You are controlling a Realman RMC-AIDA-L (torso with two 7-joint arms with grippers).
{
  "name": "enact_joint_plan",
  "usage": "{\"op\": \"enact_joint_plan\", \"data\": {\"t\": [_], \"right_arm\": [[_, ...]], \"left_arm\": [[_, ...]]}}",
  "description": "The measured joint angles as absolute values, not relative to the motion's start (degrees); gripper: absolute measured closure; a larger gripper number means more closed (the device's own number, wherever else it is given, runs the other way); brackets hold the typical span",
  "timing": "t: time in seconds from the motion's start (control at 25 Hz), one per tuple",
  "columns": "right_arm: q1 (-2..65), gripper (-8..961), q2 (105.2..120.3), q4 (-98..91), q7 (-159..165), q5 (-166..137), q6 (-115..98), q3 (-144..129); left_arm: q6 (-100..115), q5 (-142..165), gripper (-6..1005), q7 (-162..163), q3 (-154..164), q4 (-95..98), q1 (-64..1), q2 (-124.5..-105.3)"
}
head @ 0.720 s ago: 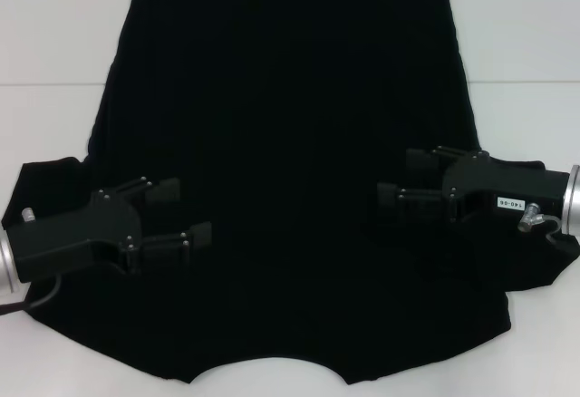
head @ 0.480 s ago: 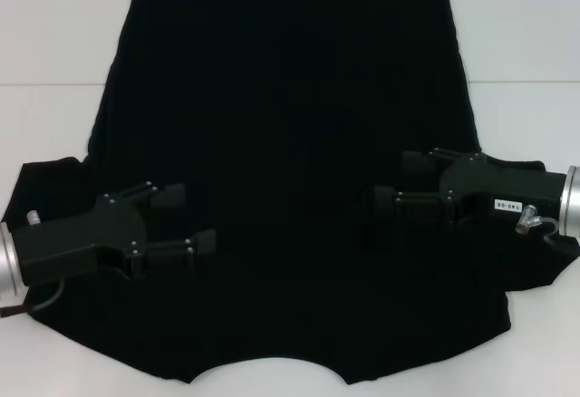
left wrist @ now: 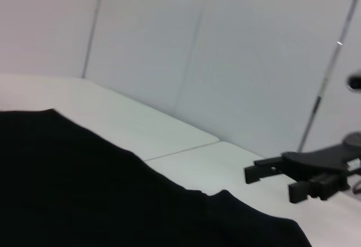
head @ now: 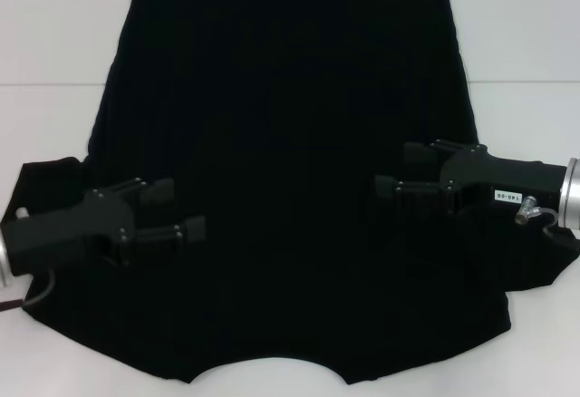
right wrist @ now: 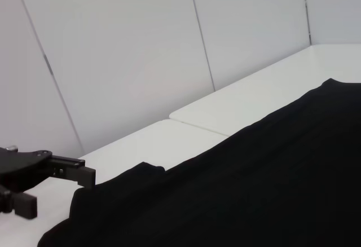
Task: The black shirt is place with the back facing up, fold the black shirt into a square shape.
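The black shirt [head: 290, 170] lies spread flat on the white table [head: 54, 34], its straight hem toward the far edge and its collar notch at the near edge, with one short sleeve reaching toward each side edge. The side I see is plain black; no lettering shows on it.

My left gripper [head: 172, 209] hovers over the shirt beside the left sleeve, pointing inward, its jaws parted with nothing between them. My right gripper [head: 403, 169] hovers over the shirt beside the right sleeve, also pointing inward, jaws apart and holding nothing. A small white label sits on the side of my right gripper's body; its printing is too small for me to read.

Compared with half a second ago, my left gripper has drawn back toward the left edge of the table and sits a little farther from the near edge, and less of its silver wrist shows. My right gripper has shifted slightly toward the far edge. The shirt lies as it did.

In my left wrist view the right gripper [left wrist: 271, 180] shows far off above the table, jaws open; in my right wrist view the left gripper [right wrist: 56, 188] shows likewise.
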State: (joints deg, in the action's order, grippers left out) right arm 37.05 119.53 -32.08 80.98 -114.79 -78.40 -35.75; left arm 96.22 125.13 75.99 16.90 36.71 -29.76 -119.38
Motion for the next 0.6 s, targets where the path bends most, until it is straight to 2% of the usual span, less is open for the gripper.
{"op": "enact_joint_plan", "data": {"t": [0.32,0.6], "right_arm": [[37.1,32,119.53,-32.1,81.4,-114.7,-78.1,-35.7],[37.3,33,119.53,-32.0,82.5,-114.6,-77.4,-35.7]], "left_arm": [[94.0,126.1,79,99.5,16.9,44.6,-28.7,-118.66],[90.2,130.8,79,122.2,14.1,50.4,-27.7,-116.63]]}}
